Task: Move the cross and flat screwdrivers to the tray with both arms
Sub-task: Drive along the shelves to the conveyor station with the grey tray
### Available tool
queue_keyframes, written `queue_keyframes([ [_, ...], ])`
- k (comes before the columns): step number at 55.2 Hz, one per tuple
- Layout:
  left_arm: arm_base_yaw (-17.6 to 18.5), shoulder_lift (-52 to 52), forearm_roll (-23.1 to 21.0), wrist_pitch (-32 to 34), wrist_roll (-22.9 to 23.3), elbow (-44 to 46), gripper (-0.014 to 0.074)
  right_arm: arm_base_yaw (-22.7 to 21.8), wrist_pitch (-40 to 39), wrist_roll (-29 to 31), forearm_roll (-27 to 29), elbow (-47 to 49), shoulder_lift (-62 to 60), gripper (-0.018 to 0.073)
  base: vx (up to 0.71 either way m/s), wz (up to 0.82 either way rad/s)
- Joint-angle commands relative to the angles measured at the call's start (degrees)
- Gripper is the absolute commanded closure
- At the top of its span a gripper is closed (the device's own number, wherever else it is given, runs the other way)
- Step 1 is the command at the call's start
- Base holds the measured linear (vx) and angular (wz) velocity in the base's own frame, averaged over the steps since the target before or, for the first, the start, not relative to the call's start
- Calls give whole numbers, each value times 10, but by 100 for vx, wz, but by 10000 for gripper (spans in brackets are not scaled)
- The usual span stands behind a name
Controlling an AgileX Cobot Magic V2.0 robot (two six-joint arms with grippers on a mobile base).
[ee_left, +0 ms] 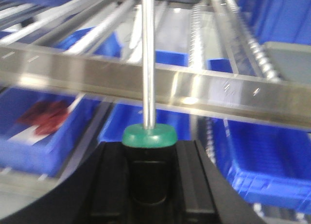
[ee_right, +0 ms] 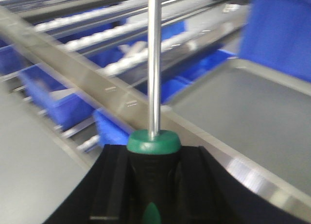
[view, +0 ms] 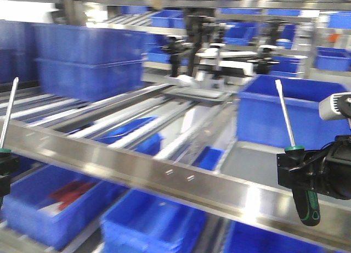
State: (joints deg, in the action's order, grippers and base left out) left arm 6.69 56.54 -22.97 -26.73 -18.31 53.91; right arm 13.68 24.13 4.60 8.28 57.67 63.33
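A factory or warehouse parts-storage line: stacked blue plastic bins (view: 88, 61), roller flow-rack tracks (ee_left: 252, 49), and a steel cross rail (view: 164, 173) fill it.

screwdriver (ee_right: 154, 88): shiny metal shaft, likely plastic handle | rail (view: 164, 173): brushed metal

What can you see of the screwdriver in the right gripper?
The screwdriver has a long, bright metal shaft and a black handle with a green collar and green butt. It stands nearly upright, tip up. The right gripper clamps its handle between black fingers; nothing else touches it. It hangs in the air near the grey tray. Tip type is too blurred to tell.
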Motion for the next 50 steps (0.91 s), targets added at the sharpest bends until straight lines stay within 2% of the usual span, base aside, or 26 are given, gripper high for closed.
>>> queue_keyframes([
  [1,2,-9,-13,46,4,17,599,0,-50,3,0,17,-12,567,38,-60],
  [29,2,-9,-13,46,4,17,599,0,-50,3,0,17,-12,567,35,-53],
  [50,2,-9,-13,46,4,17,599,0,-50,3,0,17,-12,567,20,-33],
])
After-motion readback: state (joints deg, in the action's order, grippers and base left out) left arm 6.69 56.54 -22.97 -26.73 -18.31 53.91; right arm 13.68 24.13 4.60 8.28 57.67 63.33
